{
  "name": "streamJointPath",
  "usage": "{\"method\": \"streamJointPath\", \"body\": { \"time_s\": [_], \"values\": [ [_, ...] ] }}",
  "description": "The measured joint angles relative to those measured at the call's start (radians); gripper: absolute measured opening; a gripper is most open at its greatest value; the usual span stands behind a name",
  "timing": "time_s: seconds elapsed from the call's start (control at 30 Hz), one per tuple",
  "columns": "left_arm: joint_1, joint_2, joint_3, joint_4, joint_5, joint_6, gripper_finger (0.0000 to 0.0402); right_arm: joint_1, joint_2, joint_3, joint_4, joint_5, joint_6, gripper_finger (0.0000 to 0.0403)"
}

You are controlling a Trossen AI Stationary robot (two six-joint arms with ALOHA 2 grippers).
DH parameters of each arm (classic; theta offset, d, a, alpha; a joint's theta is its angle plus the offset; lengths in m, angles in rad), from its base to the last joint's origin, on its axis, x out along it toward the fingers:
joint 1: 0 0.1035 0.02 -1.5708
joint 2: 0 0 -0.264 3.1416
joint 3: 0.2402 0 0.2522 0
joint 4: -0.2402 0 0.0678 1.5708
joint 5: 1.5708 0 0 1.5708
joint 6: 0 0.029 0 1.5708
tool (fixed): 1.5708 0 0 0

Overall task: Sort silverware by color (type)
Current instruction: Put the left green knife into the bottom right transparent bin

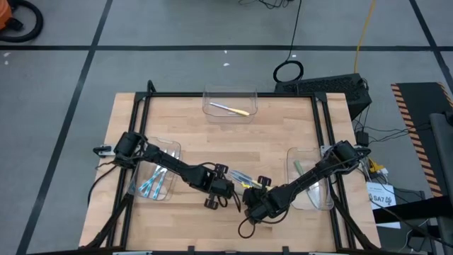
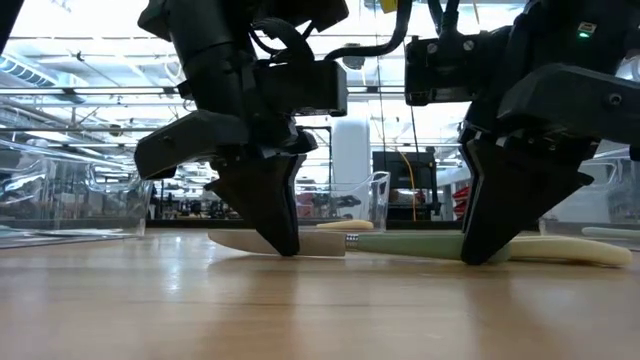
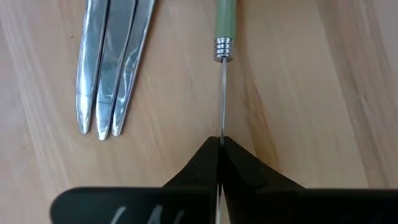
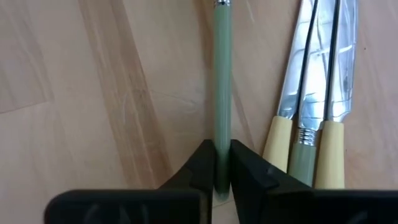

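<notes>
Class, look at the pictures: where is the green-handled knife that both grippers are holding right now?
The green-handled knife lies on the table's near-centre, left gripper on its blade, right gripper on its handle, beside three other knives.

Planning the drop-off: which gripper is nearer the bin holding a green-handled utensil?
Right. The right gripper holds the green-handled knife by its handle, on the side toward that bin; the left gripper pinches the blade, farther from it.

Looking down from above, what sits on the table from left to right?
Left bin with blue-handled utensils → left hand → loose silverware → right hand → right bin holding a green piece.
</notes>
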Motion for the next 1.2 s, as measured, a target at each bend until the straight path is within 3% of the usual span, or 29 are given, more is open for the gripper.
{"method": "streamJointPath", "body": {
  "time_s": [0.1, 0.3, 0.47, 0.83, 1.03, 1.2],
  "values": [
    [-0.001, 0.000, 0.000, 0.000, 0.000, -0.051, 0.0034, 0.003, -0.010, 0.000, -0.004, -0.006, 0.015, 0.0026],
    [-0.017, -0.026, -0.003, -0.022, -0.020, -0.096, 0.0127, 0.032, -0.058, -0.004, -0.031, -0.012, 0.058, 0.0025],
    [-0.052, -0.097, -0.003, -0.096, -0.018, -0.144, 0.0171, 0.069, -0.067, 0.049, -0.162, -0.014, 0.130, 0.0025],
    [-0.166, -0.211, -0.001, -0.153, -0.206, -0.158, 0.0177, 0.164, -0.069, 0.238, -0.400, -0.011, 0.187, 0.0025],
    [-0.240, -0.222, 0.000, -0.159, -0.218, -0.161, 0.0177, 0.218, -0.069, 0.319, -0.598, -0.007, 0.188, 0.0025],
    [-0.283, -0.222, 0.000, -0.140, -0.283, -0.185, 0.0177, 0.243, -0.070, 0.342, -0.674, -0.004, 0.096, 0.0025]
  ]
}}
